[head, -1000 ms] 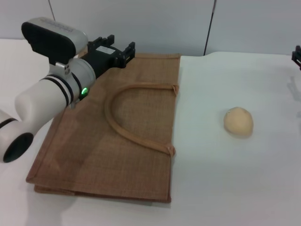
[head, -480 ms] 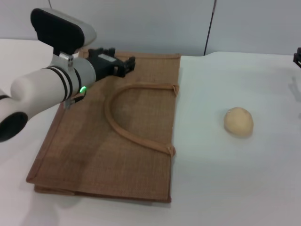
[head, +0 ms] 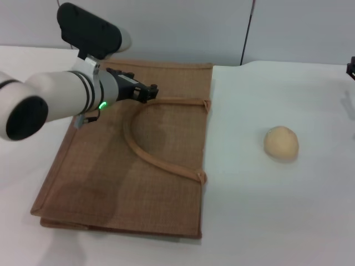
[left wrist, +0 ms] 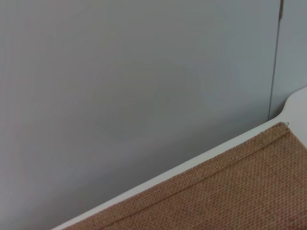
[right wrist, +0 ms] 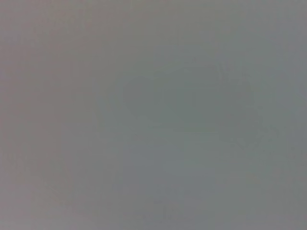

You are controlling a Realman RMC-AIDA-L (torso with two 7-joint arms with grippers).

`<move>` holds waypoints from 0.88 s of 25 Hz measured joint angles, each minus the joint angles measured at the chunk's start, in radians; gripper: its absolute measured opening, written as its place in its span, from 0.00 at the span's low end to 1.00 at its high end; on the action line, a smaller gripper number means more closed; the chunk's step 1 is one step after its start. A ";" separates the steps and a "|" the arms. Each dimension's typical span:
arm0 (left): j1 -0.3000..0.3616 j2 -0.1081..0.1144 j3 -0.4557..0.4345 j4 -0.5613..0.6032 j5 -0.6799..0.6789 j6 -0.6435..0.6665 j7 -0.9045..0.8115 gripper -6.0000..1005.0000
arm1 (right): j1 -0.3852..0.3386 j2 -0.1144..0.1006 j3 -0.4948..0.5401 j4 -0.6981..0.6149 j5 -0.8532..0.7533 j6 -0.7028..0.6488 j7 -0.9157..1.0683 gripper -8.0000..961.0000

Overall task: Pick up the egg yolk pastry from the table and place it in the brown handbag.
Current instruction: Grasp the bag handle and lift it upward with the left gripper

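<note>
The egg yolk pastry (head: 281, 143), a small pale beige ball, sits on the white table (head: 266, 210) to the right of the brown handbag (head: 111, 177). The handbag lies flat, with one arched tan handle (head: 145, 151) on top. My left gripper (head: 147, 91) hovers low over the bag's far part, just above the top of the handle arch and far from the pastry. The left wrist view shows only the bag's trimmed corner, a strip of white tabletop and a grey wall. A small black part of my right gripper (head: 351, 67) shows at the far right edge, parked.
A grey wall with a dark vertical seam (head: 246, 33) stands behind the table. Bare white tabletop surrounds the pastry and runs to the front edge. The right wrist view shows only plain grey.
My left arm has swung so the gripper moved from the bag's far edge toward the front, lower over the handle arch. The pastry and bag have not moved.
</note>
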 joint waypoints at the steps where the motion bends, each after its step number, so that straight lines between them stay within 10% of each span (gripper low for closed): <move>1: 0.001 -0.009 -0.034 0.009 -0.029 -0.026 0.044 0.64 | 0.000 0.000 0.000 0.000 0.000 0.000 0.000 0.92; 12: -0.008 -0.094 -0.407 -0.021 -0.373 -0.287 0.613 0.64 | 0.003 0.000 0.000 0.000 0.000 0.000 0.000 0.92; 22: -0.058 -0.089 -0.471 -0.090 -0.310 -0.399 0.654 0.64 | 0.005 0.000 0.000 0.000 0.000 0.000 0.000 0.92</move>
